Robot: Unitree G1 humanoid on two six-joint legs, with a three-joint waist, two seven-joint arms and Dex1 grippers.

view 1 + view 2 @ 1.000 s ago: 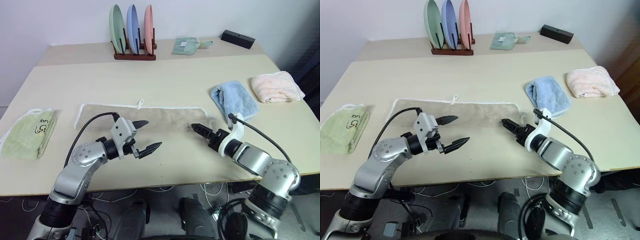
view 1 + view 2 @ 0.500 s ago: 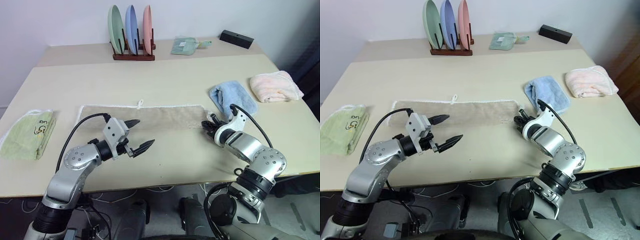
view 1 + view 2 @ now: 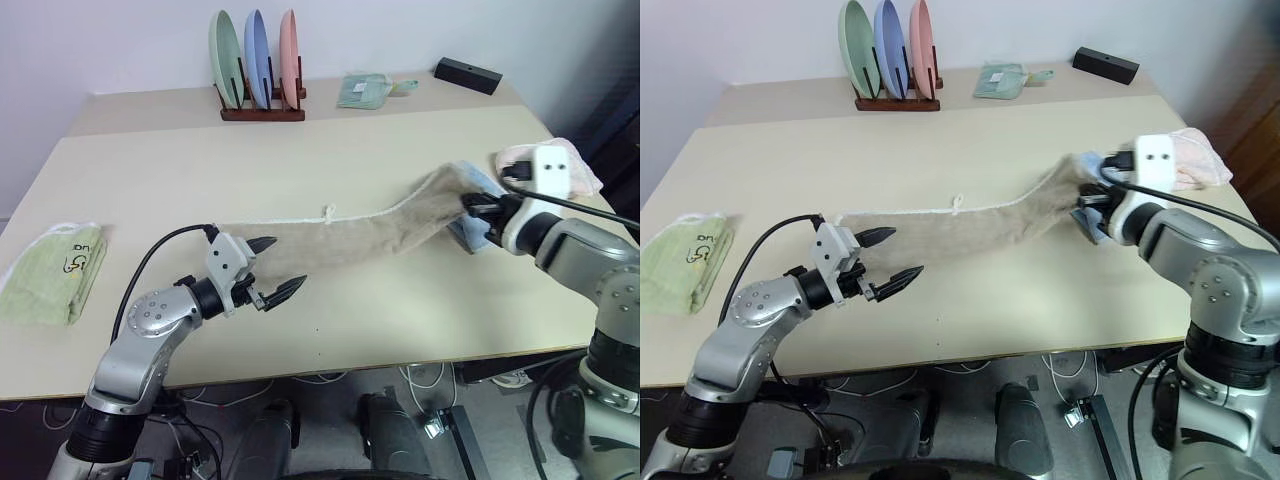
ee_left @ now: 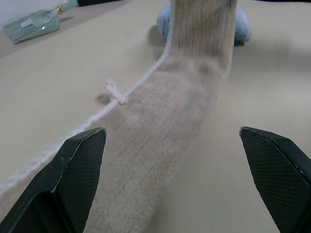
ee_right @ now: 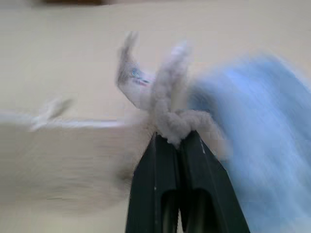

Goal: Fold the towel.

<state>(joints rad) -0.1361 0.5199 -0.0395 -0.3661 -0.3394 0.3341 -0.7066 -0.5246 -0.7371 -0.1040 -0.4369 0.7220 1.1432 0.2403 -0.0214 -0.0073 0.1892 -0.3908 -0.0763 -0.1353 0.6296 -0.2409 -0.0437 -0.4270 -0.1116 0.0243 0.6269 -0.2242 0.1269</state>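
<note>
While the right gripper pinches one end of the towel above the table, the rest trails along the tabletop
Its black fingers are clamped together on a bunched corner, close in front of the light-blue folded towel. At the far end, the left gripper hovers with fingers spread wide apart, holding nothing, just at the towel's flat end, whose white loop lies on the far edge

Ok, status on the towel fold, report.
Right gripper shut on towel corner, raised. Left gripper open, hovering by towel's near end. Blue towel sits right under the lifted end.
</note>
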